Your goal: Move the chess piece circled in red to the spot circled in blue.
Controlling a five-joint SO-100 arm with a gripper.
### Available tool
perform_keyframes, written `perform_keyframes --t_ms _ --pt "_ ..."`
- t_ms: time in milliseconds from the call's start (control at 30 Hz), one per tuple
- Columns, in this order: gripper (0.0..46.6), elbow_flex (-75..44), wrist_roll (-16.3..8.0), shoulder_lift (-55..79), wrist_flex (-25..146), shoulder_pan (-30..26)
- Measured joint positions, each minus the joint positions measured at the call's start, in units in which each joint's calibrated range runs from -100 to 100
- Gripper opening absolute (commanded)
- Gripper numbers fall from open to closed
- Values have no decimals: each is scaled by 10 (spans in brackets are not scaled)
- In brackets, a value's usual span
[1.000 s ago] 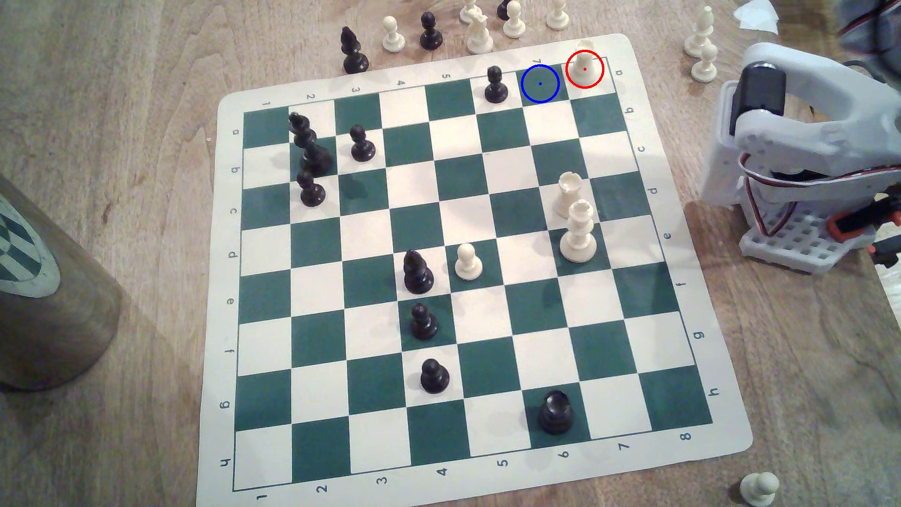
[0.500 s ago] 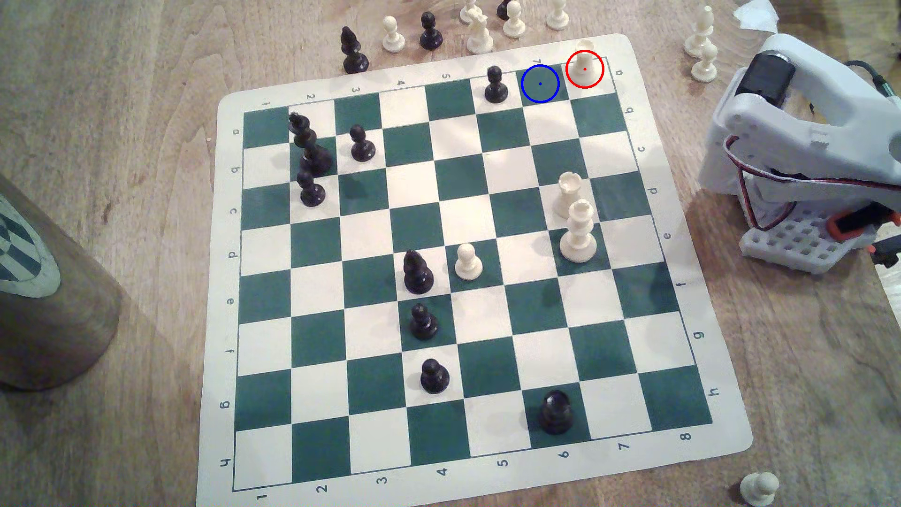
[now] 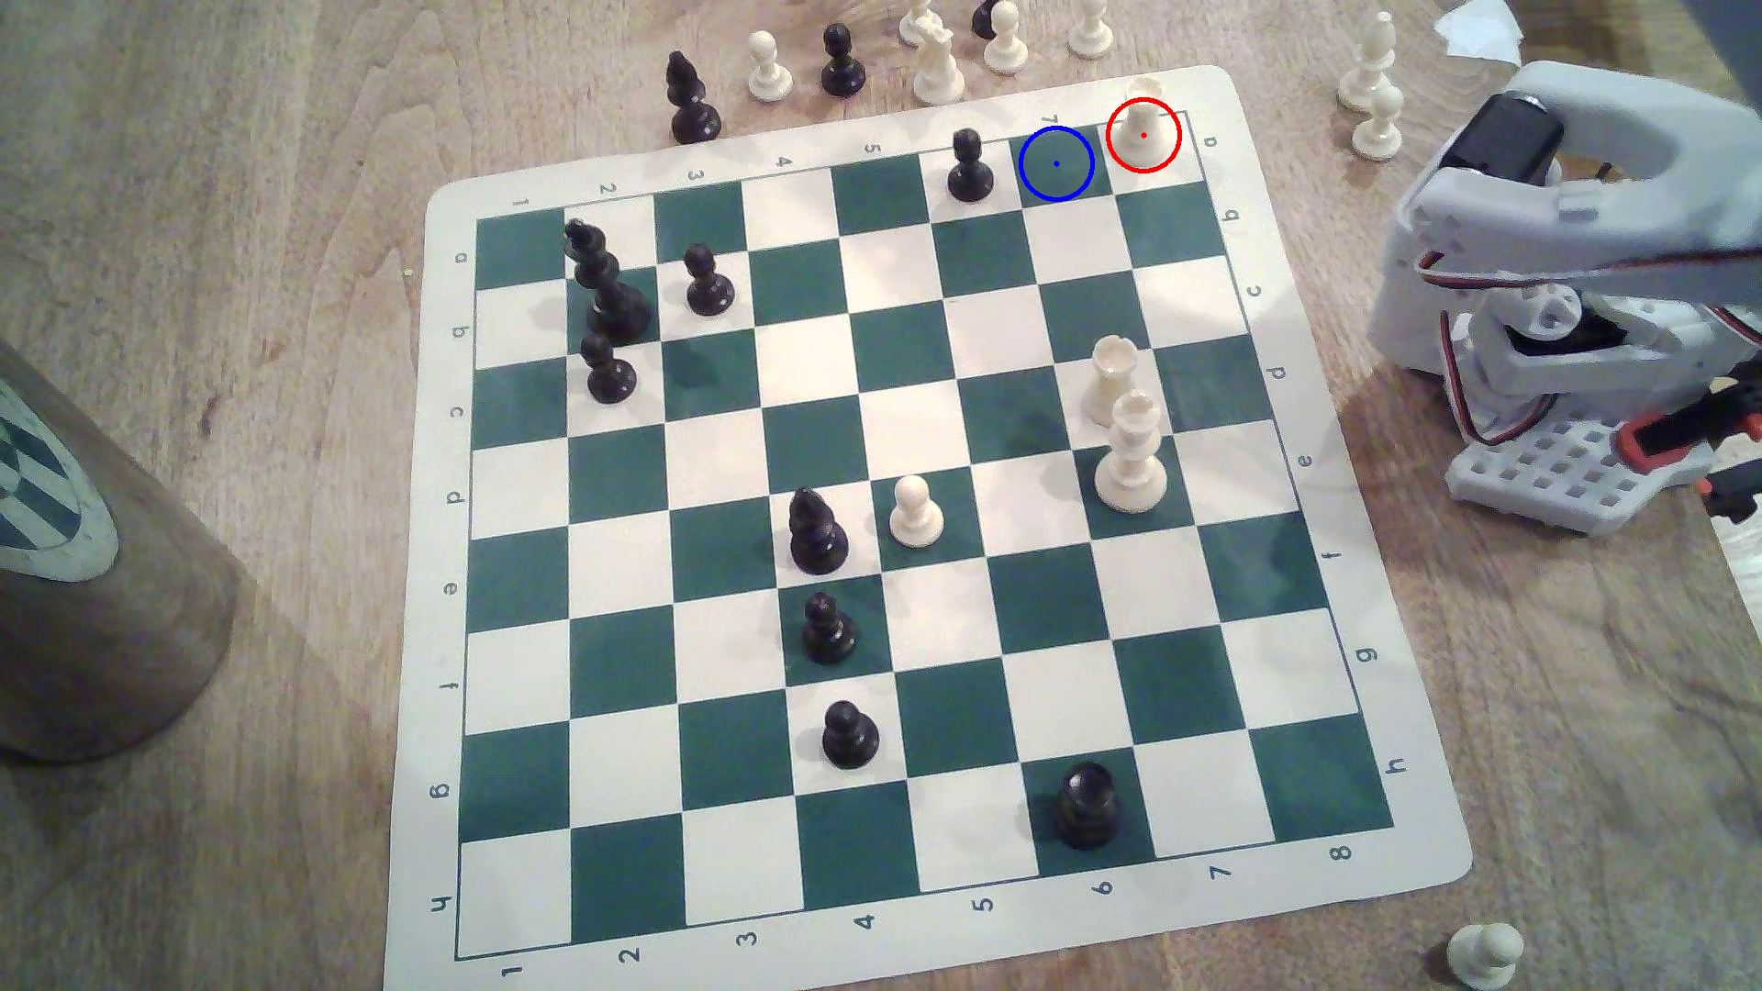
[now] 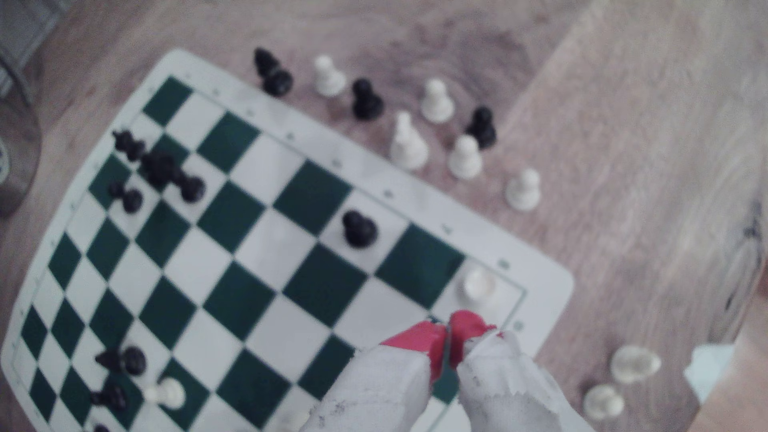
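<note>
The cream rook (image 3: pixel 1142 124) ringed in red stands upright on the cream corner square of the chess mat (image 3: pixel 1230 95), at the far corner toward the exterior view's right. In the wrist view the same rook (image 4: pixel 478 285) sits near the red-tipped gripper (image 4: pixel 448 332), apart from it and untouched. The gripper's two red tips sit together with only a thin seam between them, clamped on nothing.

The blue-ringed dark green square (image 3: pixel 1055 164) adjoins the rook's square on the exterior view's left and is bare. A black pawn (image 3: pixel 969 167) occupies the next square along that row.

Containers: a brown cylindrical tube (image 3: pixel 86 572) lies at the exterior view's left edge, off the mat; its end carries a round green-and-cream chequered label. Its contents cannot be seen, and no lettering on the label is legible.

Writing: the mat's border is printed with numerals 1 to 8 along the near and far edges and letters a to h along both sides. No brand name is readable.

The arm (image 3: pixel 1573 238), white with red wiring, stands on a perforated white base (image 3: pixel 1545 476) off the mat at the exterior view's right. Captured black and cream pieces stand on the wooden table (image 3: pixel 238 191) beyond the far edge.
</note>
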Motion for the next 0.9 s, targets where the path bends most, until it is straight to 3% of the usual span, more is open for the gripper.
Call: perform_keyframes --t_ms 67,133,233,333,600,900 --pt "63 -12 -7 32 15 0" --pt "142 -15 -16 61 23 0" --pt "175 -14 -36 101 18 1" --pt "169 9 -41 126 -10 12" --pt "148 105 -16 172 -65 40" --pt "151 174 -11 210 -105 41"
